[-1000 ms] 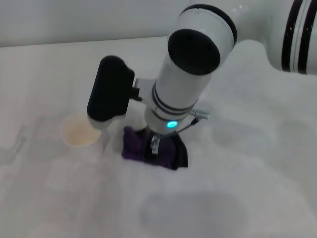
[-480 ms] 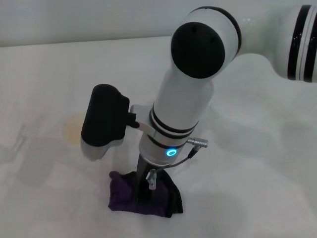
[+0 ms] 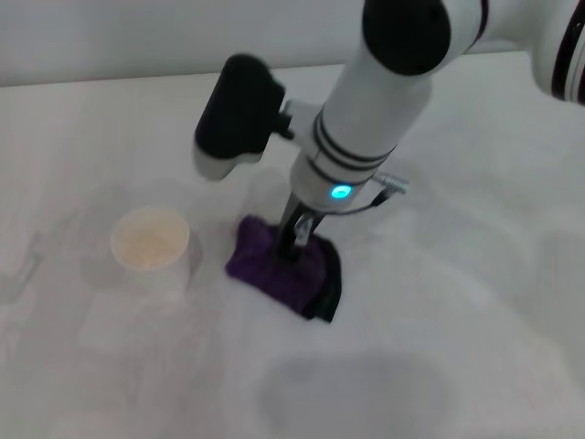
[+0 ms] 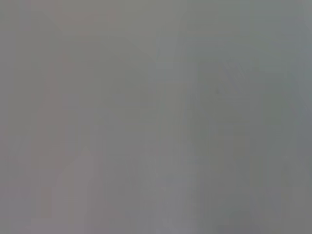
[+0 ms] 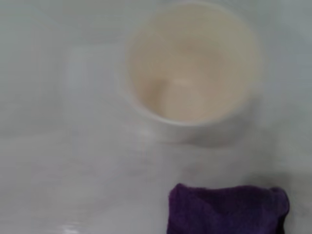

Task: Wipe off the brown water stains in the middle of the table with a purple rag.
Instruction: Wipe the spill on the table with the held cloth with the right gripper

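The purple rag (image 3: 279, 267) lies bunched on the white table (image 3: 466, 311), its black edge toward the right. My right gripper (image 3: 294, 240) comes down from above and is shut on the rag's top, pressing it to the tabletop. The rag also shows in the right wrist view (image 5: 226, 209). No brown water stain shows on the table in any view; the spot under the rag is hidden. My left gripper is out of view, and the left wrist view shows only flat grey.
A small white cup (image 3: 151, 242) with a tan inside stands just left of the rag, close to it; it also shows in the right wrist view (image 5: 192, 63). The right arm's black wrist camera housing (image 3: 236, 114) hangs above the table behind the cup.
The right gripper dragged the rag toward the table's front edge, then back away from me to beside the cup. The arm has shifted only slightly overall.
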{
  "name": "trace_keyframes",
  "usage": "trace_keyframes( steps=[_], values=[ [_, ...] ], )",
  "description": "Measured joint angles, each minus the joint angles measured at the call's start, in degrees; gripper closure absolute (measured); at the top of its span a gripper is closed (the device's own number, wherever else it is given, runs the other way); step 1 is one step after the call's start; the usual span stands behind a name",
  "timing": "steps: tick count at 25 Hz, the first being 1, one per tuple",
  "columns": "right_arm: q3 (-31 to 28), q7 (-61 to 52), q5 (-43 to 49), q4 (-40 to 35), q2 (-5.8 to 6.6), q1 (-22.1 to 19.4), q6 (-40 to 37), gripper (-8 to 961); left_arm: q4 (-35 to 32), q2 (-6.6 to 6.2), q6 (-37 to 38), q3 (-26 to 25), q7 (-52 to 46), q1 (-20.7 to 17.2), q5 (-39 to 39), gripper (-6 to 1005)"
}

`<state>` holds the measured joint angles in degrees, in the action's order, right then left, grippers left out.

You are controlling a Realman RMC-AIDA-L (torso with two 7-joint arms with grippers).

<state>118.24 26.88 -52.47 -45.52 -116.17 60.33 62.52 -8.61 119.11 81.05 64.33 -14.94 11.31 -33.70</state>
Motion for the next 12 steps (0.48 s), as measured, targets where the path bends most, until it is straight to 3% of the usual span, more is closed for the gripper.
trace_keyframes(
  steps=[12],
  values=[
    [-21.0,-1.2,22.9,2.5,0.68,-6.7,6.9,853,-0.1,-0.14,-0.8,-0.4,0.0,0.6,0.1,123]
  ],
)
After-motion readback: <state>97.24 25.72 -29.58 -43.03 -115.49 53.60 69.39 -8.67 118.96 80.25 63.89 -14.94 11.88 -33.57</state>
